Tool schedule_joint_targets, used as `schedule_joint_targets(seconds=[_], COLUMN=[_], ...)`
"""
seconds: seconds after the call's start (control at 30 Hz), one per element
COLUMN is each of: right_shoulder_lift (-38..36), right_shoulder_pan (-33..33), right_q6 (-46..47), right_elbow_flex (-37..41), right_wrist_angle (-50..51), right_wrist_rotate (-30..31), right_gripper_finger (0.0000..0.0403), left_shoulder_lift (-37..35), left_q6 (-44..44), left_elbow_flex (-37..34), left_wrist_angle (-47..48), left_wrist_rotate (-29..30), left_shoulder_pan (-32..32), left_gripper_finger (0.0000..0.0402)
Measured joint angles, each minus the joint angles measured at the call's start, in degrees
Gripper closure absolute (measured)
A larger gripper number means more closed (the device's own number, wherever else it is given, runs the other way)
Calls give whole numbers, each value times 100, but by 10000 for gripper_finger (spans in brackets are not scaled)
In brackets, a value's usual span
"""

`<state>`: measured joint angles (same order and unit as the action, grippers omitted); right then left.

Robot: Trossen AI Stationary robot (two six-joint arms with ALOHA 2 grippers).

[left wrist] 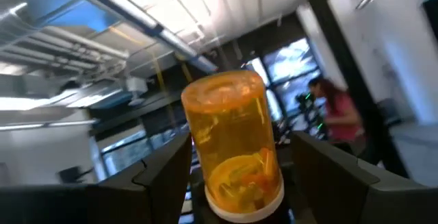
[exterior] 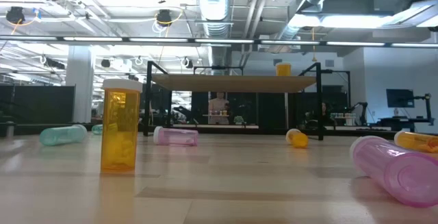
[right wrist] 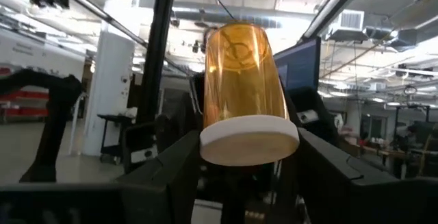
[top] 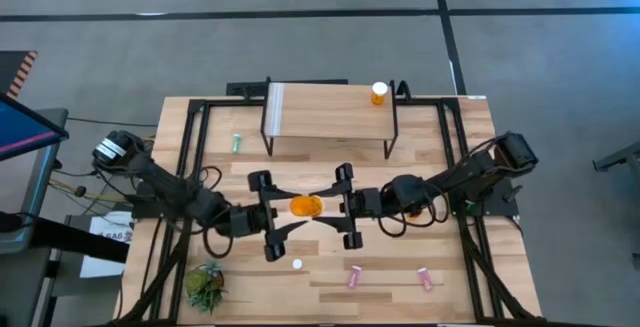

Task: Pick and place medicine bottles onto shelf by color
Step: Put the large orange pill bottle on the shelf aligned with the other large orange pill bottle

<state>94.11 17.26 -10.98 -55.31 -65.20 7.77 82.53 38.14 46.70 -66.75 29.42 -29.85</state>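
Note:
A large orange bottle (top: 305,206) with a white cap is held level in the air between my two grippers, above the middle of the table. My left gripper (top: 292,208) comes from the left and is open around its base end. My right gripper (top: 322,207) comes from the right and is shut on its cap end. The shelf (top: 330,107) stands at the far side on thin black legs. One small orange bottle (top: 379,93) stands upright on the shelf's right end and also shows in the low view (exterior: 282,68). My left gripper has the bottle's base end (left wrist: 239,190) between its two open fingers (left wrist: 164,176). It comes level from the table's left, along the bottle's length. The bottle lies level, lifted clear of the table. My right gripper has the white cap (right wrist: 250,142) between its two fingers (right wrist: 171,176), which meet the cap's rim on both sides. It comes level from the table's right, along the bottle's length, facing my left gripper.
A teal bottle (top: 236,143) lies at the left. Two pink bottles (top: 354,278) (top: 425,280) lie near the front edge. An orange bottle (exterior: 120,131) stands upright near the front. A green plant (top: 205,285) sits at the front left. A person (left wrist: 339,114) shows beyond the table.

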Motion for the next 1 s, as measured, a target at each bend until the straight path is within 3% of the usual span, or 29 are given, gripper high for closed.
schedule_joint_targets(seconds=[0.23,0.5,0.67,1.0], right_shoulder_lift=[-192,-525,-786,-1571], right_shoulder_pan=[-2,-12,-6,-110], right_q6=[215,499,807,1759], right_elbow_flex=[0,2,4,4], right_wrist_angle=[688,2227,3375,6079], right_wrist_rotate=[59,599,905,938], right_gripper_finger=[187,185,186,185], left_shoulder_lift=[-339,-372,-372,-372], left_q6=[487,1238,1201,428], left_elbow_flex=[-4,-4,-4,-7], left_wrist_angle=[501,595,789,1821], left_wrist_rotate=[823,2266,2585,3207], left_shoulder_pan=[-554,-1274,-1415,-1407], left_gripper_finger=[168,168,168,168])
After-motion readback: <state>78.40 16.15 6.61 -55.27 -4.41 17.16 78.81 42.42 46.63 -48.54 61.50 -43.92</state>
